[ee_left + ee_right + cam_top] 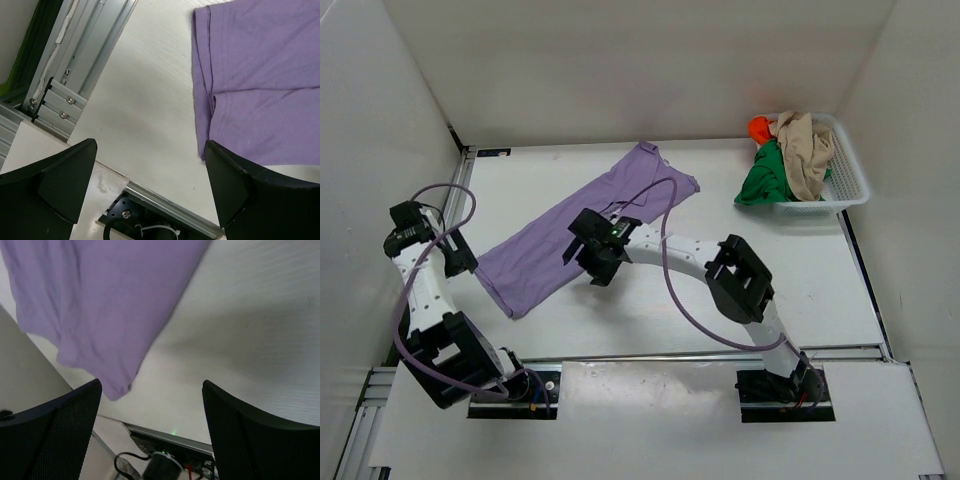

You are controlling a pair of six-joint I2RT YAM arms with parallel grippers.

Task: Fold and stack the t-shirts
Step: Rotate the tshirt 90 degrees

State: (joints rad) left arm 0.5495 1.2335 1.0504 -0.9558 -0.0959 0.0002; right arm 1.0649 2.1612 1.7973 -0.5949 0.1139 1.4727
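1. Spread wide and empty, the right end effector (152, 415) sits over the lilac t-shirt (535, 250) at its near long edge, mid-desk.
2. I read the left end effector (150, 170) as spread too, holding nothing, above bare desk (145, 100) just beside the shirt's hem corner.
3. The lilac t-shirt lies flat and diagonal, collar toward the far wall, hem toward the left arm.
4. At far right, the white basket (855, 185) holds the green t-shirt (760, 182), beige t-shirt (807, 155) and orange t-shirt (760, 127), bunched together, beige on top.
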